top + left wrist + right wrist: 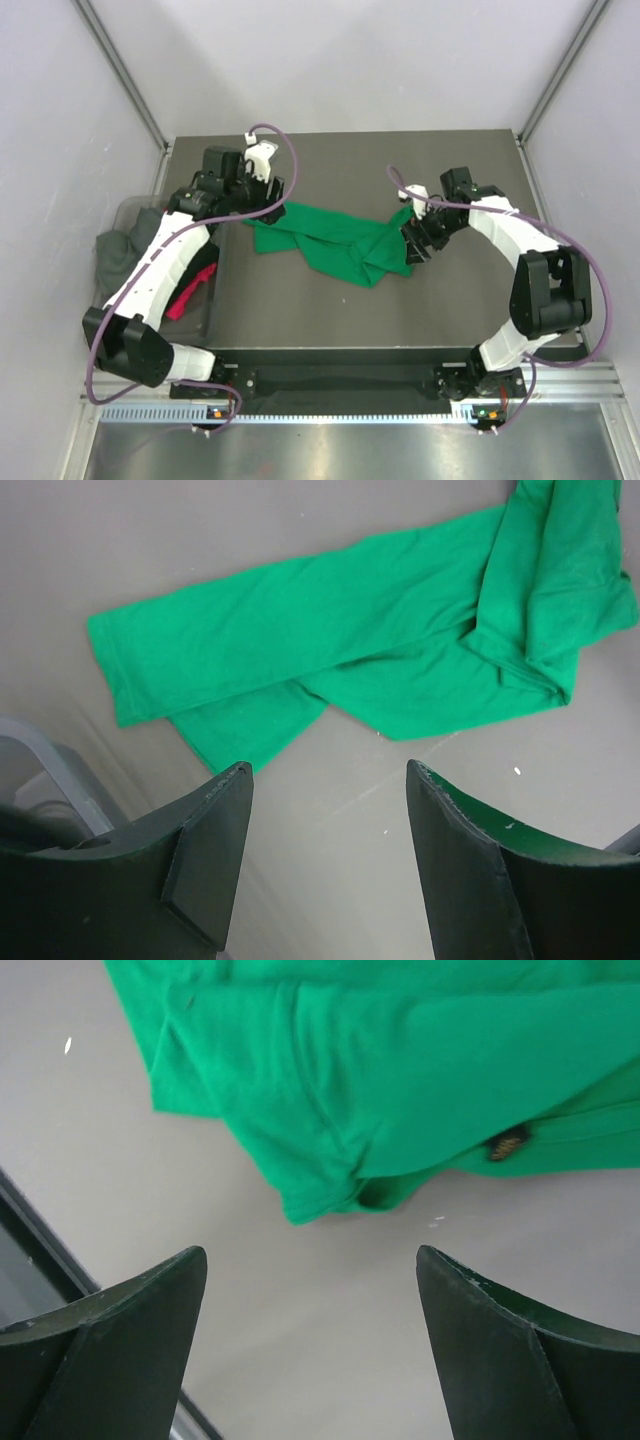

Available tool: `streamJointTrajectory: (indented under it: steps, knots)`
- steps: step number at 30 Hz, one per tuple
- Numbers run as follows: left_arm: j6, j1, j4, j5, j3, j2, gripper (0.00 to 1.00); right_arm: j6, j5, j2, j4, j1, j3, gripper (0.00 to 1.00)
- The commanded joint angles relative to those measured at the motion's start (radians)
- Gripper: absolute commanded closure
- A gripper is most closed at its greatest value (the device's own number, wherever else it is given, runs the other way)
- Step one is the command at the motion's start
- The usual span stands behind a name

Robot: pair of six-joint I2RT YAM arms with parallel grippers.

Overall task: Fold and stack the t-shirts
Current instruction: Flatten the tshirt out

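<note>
Two grippers, jaws apart, flank a rumpled green t-shirt.
The left gripper hangs empty above the shirt's left end, and the right gripper, spread wider and empty, hangs at its right end. Left of the shirt, a clear bin holds a grey t-shirt and a red t-shirt.

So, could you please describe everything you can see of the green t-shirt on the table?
The green t-shirt is one plain bright colour, made of soft thin cloth with stitched hems. It lies crumpled, not neatly folded, on the dark table, stretched out between the two arms, with its right end bunched in overlapping layers. A small dark label shows at one fold. The left gripper and the right gripper are open near it; neither holds it.
</note>
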Motion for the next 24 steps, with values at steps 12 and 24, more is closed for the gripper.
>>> streamJointTrajectory:
  steps: [12,24]
  knots:
    - [-0.044,0.095,0.056,0.076,0.039,-0.041,0.33,-0.036,0.017,0.163,0.008,0.059,-0.018,0.32]
    - [-0.053,0.113,0.063,0.094,0.05,-0.026,0.33,-0.007,0.022,0.205,0.054,0.097,-0.007,0.64]
